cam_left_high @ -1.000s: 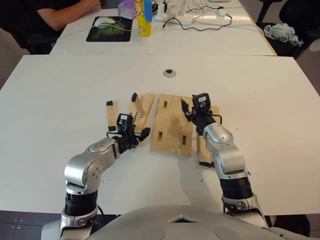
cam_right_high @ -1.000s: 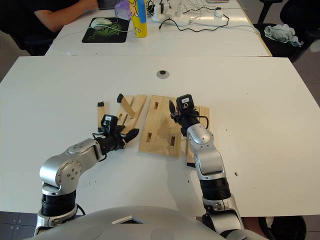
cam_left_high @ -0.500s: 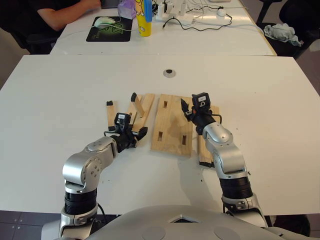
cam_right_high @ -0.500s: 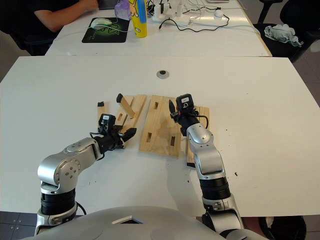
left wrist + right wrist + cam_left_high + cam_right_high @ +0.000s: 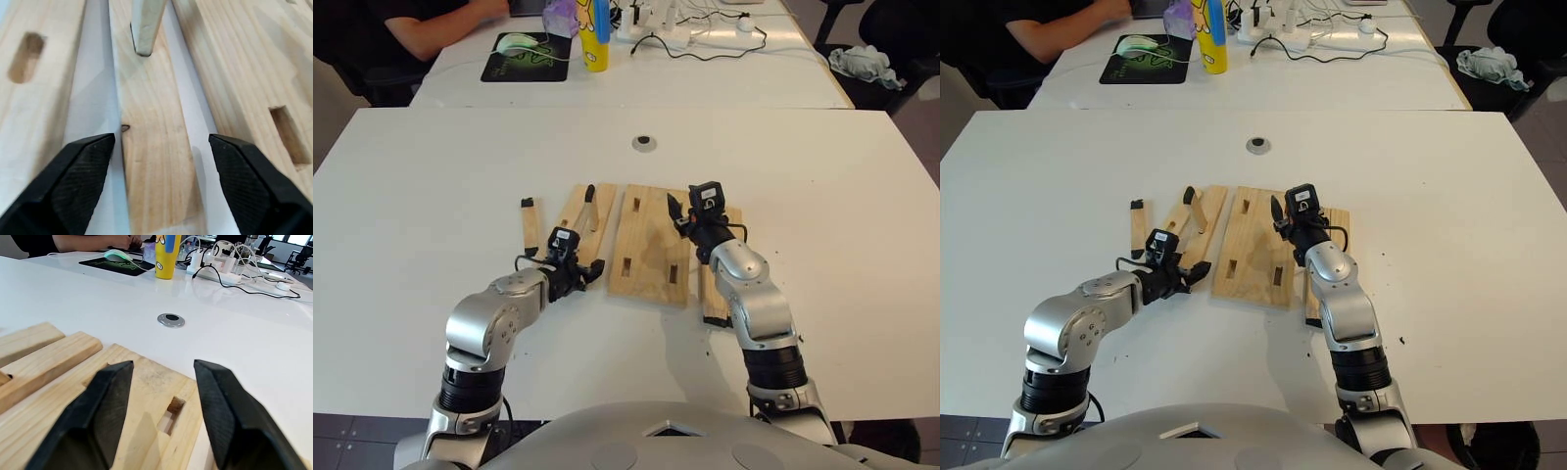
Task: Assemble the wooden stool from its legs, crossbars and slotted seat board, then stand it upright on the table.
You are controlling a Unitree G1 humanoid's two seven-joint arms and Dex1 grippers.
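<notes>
The slotted seat board (image 5: 651,245) lies flat at mid-table. To its left are several wooden bars: a short leg (image 5: 528,223) with a black tip, a flat slotted bar (image 5: 576,211), and a thin piece (image 5: 590,201) leaning across it. My left gripper (image 5: 586,269) is open, low over the near end of a flat bar (image 5: 151,161), one finger on each side. My right gripper (image 5: 681,213) is open just above the seat board's far right part, near a slot (image 5: 171,409). More bars (image 5: 715,294) lie under my right arm.
A metal grommet (image 5: 644,144) sits in the table behind the parts. The far table holds a yellow cup (image 5: 596,39), a mouse pad (image 5: 521,57) and cables (image 5: 705,34); a cloth (image 5: 867,64) lies on a chair. Bare white table surrounds the parts.
My left gripper has moved down to straddle the bar's near end. The leaning thin piece has shifted right and stands steeper. The right arm has kept still.
</notes>
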